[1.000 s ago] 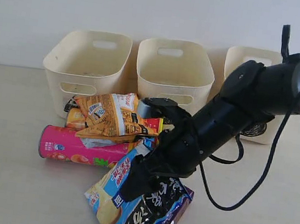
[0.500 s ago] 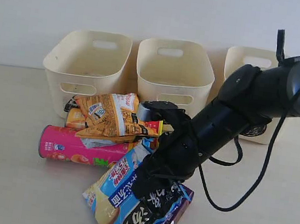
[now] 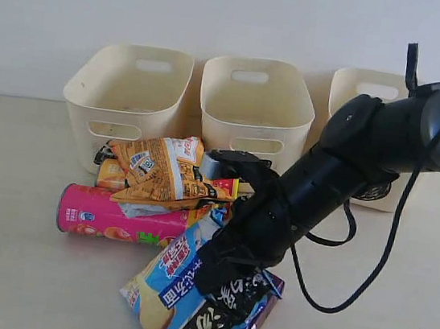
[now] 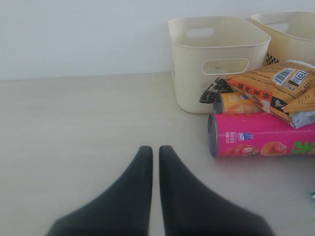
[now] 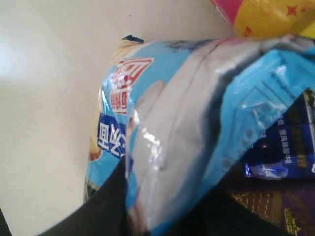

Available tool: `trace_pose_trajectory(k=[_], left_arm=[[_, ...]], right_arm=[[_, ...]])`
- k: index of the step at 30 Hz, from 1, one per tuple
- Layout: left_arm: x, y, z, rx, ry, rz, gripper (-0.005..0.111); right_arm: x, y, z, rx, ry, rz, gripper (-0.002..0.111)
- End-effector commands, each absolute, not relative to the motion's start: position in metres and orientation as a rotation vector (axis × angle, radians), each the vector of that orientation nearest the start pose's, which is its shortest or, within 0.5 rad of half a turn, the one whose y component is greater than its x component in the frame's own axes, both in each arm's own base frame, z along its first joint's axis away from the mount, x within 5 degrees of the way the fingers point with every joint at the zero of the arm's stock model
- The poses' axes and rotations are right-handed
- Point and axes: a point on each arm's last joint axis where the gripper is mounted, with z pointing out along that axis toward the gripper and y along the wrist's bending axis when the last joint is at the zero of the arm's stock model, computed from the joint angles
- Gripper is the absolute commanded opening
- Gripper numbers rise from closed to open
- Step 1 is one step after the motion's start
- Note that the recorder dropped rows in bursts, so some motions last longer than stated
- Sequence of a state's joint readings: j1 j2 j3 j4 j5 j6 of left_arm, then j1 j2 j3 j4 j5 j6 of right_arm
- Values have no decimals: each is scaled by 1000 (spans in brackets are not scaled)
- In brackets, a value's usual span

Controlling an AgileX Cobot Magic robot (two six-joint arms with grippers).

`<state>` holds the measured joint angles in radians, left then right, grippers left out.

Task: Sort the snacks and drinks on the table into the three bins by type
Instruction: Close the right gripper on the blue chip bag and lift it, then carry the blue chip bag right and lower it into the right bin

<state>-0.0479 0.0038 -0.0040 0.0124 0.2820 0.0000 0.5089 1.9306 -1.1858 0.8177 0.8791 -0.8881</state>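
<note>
Only the right wrist view shows the right claw (image 5: 152,219) nipped narrow on the crumpled foil of the blue bag (image 5: 162,123); in the exterior view the arm covers that grip. The bag's long axis slants out from under the claw. The left claw (image 4: 153,152) is closed and empty over bare bench (image 4: 74,123). The pink tube (image 4: 261,141) lies flat, crosswise, ahead of it, with the bins (image 4: 216,64) beyond.

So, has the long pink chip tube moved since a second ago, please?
No; the pink chip tube still lies in front of the left cream plastic tub.
</note>
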Motion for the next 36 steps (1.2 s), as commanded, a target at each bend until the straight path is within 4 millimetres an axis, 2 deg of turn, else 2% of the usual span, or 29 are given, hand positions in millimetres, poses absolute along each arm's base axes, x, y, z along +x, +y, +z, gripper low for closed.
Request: trace_pose_trajectory(k=[1, 16, 21, 25, 29, 36], left_arm=[[55, -2, 188, 57, 1763, -12, 4], [55, -2, 188, 57, 1761, -13, 4], [55, -2, 188, 57, 1761, -13, 4], [55, -2, 188, 57, 1761, -13, 4], [55, -2, 188, 57, 1761, -13, 4], [55, -2, 188, 57, 1762, -12, 4]], right_arm=[[289, 221, 179, -1244, 2548, 913, 0], [268, 218, 231, -1303, 2417, 1034, 0], [262, 214, 256, -1299, 2338, 1026, 0], [261, 215, 283, -1318, 2258, 1036, 0], [271, 211, 308, -1262, 2201, 1017, 0], [302, 178, 337, -1072, 2185, 961, 0]])
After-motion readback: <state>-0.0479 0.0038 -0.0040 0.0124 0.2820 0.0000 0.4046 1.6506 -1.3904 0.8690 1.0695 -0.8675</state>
